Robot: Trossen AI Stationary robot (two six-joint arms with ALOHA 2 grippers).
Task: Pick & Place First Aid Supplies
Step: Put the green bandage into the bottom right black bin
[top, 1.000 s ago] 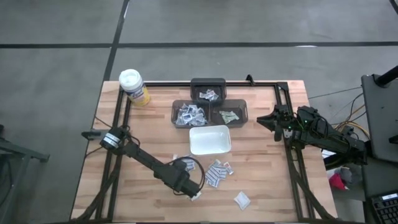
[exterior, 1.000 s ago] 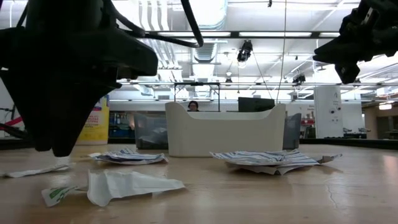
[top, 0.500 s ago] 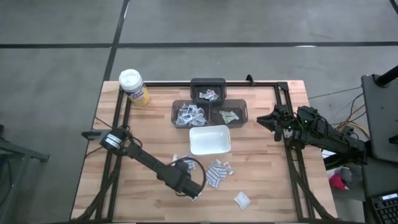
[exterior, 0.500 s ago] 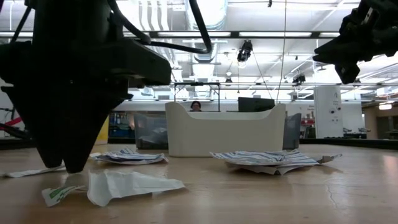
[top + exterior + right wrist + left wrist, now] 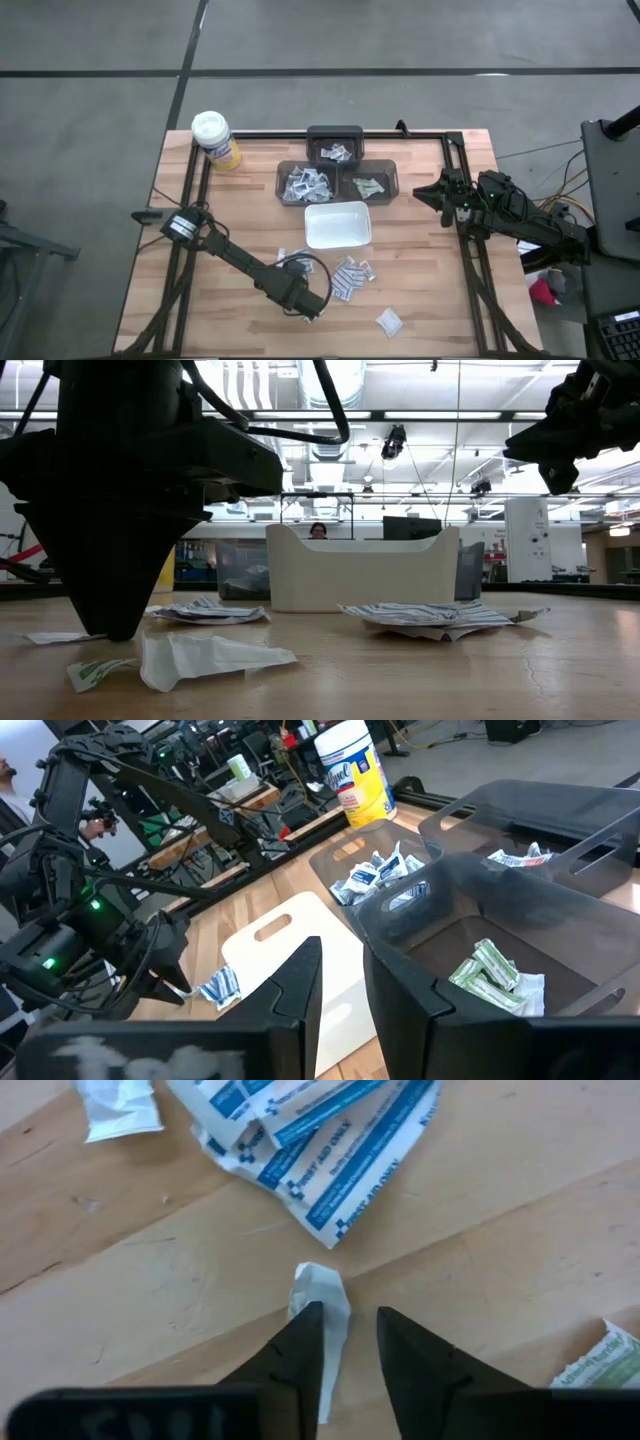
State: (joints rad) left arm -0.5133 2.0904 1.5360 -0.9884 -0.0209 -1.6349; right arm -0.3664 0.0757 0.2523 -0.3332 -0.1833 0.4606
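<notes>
Pointing straight down near the table's front edge, my left gripper [image 5: 312, 315] [image 5: 345, 1335] has its tips on either side of a small crumpled white packet [image 5: 322, 1295]; a gap still shows between the fingers. A pile of blue-printed first aid packets [image 5: 320, 1140] [image 5: 350, 277] lies flat on the wood just beyond it. One more white packet [image 5: 388, 321] lies alone to the right. At the table's right side my right gripper [image 5: 420, 192] [image 5: 342, 990] hangs level above the wood, open, with nothing between its fingers. My left gripper comes at the small white packet from above, pointing down. The packet's near end [image 5: 330, 1335] lies in the gap against the inner side of one finger [image 5: 300, 1350]. Bare wood shows between the packet and the other finger. The packet rests on the table.
A white tray [image 5: 337, 224] stands mid-table. Behind it are three dark bins [image 5: 303, 182] [image 5: 369, 184] [image 5: 334, 146] holding packets. A yellow canister [image 5: 214, 138] stands at the far left corner. A crumpled greenish-printed packet [image 5: 190, 658] lies near the front edge.
My left gripper has come down onto the table over the small white packet; in the low view its tip has sunk to the wood. The right arm has kept still.
</notes>
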